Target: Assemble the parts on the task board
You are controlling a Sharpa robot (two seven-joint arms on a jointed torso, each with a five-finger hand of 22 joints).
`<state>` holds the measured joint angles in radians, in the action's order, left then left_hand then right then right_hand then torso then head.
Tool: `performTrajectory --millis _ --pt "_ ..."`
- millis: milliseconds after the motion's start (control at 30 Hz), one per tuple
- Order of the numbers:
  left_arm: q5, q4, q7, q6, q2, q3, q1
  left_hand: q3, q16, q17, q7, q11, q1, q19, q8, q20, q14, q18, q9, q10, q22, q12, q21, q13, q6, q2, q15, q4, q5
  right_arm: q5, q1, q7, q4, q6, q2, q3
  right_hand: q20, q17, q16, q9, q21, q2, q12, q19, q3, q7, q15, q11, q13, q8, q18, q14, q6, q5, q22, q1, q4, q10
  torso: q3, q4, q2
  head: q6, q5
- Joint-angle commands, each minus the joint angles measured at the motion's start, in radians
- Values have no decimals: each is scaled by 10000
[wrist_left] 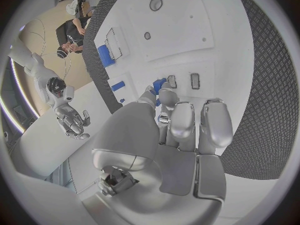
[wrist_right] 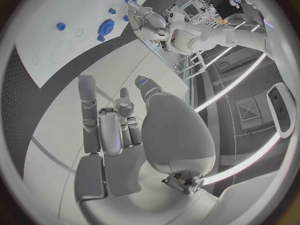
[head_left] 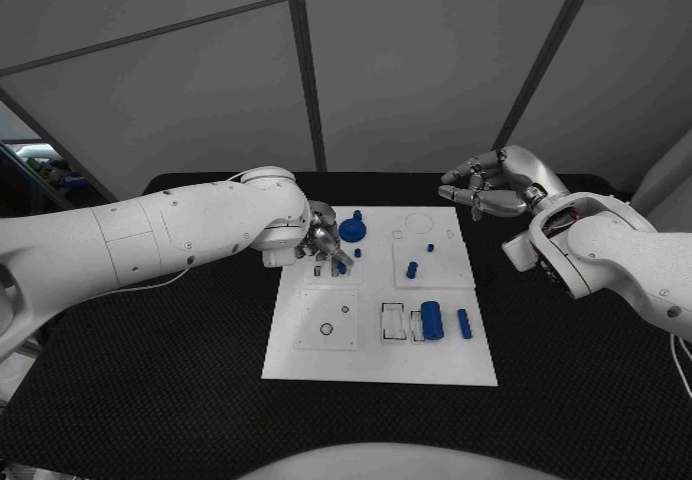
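Left hand (head_left: 320, 238) down over the far-left part of the task board (head_left: 378, 365), fingers (wrist_left: 181, 120) closing on a small blue part (wrist_left: 159, 85). Right hand (head_left: 495, 185) hovering off the board's far right corner above the counter (head_left: 577, 380), fingers loosely curled, holding nothing.

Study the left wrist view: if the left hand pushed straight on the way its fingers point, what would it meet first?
Probably the small blue part just past the left hand's fingertips, then the task board; whether it is touching already is unclear.
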<state>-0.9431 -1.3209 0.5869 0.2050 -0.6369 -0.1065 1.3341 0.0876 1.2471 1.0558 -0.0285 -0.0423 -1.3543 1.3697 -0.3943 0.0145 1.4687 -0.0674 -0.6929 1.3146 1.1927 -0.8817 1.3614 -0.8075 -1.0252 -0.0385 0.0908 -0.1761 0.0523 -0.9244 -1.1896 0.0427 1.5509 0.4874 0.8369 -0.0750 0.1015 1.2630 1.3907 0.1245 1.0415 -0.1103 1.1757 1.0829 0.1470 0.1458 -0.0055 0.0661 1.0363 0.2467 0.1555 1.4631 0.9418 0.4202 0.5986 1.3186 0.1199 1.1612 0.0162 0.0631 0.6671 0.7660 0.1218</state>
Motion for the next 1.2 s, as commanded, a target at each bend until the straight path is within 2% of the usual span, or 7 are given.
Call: performTrajectory --millis 33,67,100,167,433,933,1200 --pt "102 -1 -115 -65 -13 -16 -12 524 12 -19 15 -13 -343 -76 92 10 19 -143 13 -80 -16 83 -69 52 95 -10 71 144 72 -57 -16 -13 -11 -34 -18 -9 -37 -5 -45 15 -41 7 -43 -32 38 2 -55 -43 9 58 147 184 -53 50 -11 128 40 -28 0 -2 -3 6 -3" --pt "174 -7 -132 -106 -28 -16 -12 1601 20 -27 -132 30 -248 -80 176 -12 15 -154 -20 -66 7 152 -89 125 79 287 15 153 27 -57 -16 -16 -18 -37 -21 -9 -37 -5 -45 16 -42 6 -42 -31 39 2 -55 -43 11 60 147 184 -54 53 -11 128 41 -26 1 0 -2 6 -2" --pt "240 -14 -142 -136 -42 -16 -12 1847 24 -27 -34 2 -316 -84 188 25 16 -140 -35 -49 4 150 -96 131 97 374 27 246 72 -57 -16 -19 -23 -41 -23 -9 -37 -1 -44 17 -45 2 -32 -29 40 3 -55 -42 20 67 147 185 -61 70 -14 127 46 -15 1 2 -2 6 2" --pt "371 -34 -161 -204 -76 -16 -13 3111 39 -30 -75 13 19 -73 177 76 20 -128 -172 7 41 164 -105 177 116 865 43 368 55 -57 -16 -25 -33 -47 -29 -9 -37 -1 -44 17 -45 2 -32 -29 40 3 -55 -42 20 67 147 185 -61 70 -14 127 46 -15 -1 0 -3 3 5" --pt "1010 -262 -190 -726 -364 -16 -16 5642 73 -44 -54 17 1233 -39 -87 62 29 -140 -710 171 135 111 -129 240 105 1631 9 939 91 -57 -15 -51 -86 -78 -36 -9 -38 -22 -58 18 -64 -4 -40 -42 38 6 -55 -40 7 72 152 180 -69 80 -45 120 53 -23 -1 -19 -1 -5 27" --pt "634 -1030 -25 -2015 -1012 -22 -50 6710 107 -36 5 -23 1835 129 -326 31 39 -85 -1114 390 439 -101 8 126 95 1950 62 1561 235 -57 -14 -77 -172 -139 -48 -8 -38 -36 -67 19 -82 -7 -56 -56 37 7 -54 -39 -15 75 156 176 -74 86 -75 115 58 -40 8 0 -3 -14 98" --pt "-231 -1410 -39 -2582 -1119 -26 -254 7065 119 -35 34 -59 2057 237 -411 -1 41 -53 -1253 540 614 -280 104 -12 44 2114 95 1756 512 -58 -14 -71 -194 -161 -49 -8 -36 -55 -84 22 -99 -26 -55 -59 28 11 -50 -33 -20 92 156 168 -94 102 -89 90 83 -43 1 -12 -5 1 146"
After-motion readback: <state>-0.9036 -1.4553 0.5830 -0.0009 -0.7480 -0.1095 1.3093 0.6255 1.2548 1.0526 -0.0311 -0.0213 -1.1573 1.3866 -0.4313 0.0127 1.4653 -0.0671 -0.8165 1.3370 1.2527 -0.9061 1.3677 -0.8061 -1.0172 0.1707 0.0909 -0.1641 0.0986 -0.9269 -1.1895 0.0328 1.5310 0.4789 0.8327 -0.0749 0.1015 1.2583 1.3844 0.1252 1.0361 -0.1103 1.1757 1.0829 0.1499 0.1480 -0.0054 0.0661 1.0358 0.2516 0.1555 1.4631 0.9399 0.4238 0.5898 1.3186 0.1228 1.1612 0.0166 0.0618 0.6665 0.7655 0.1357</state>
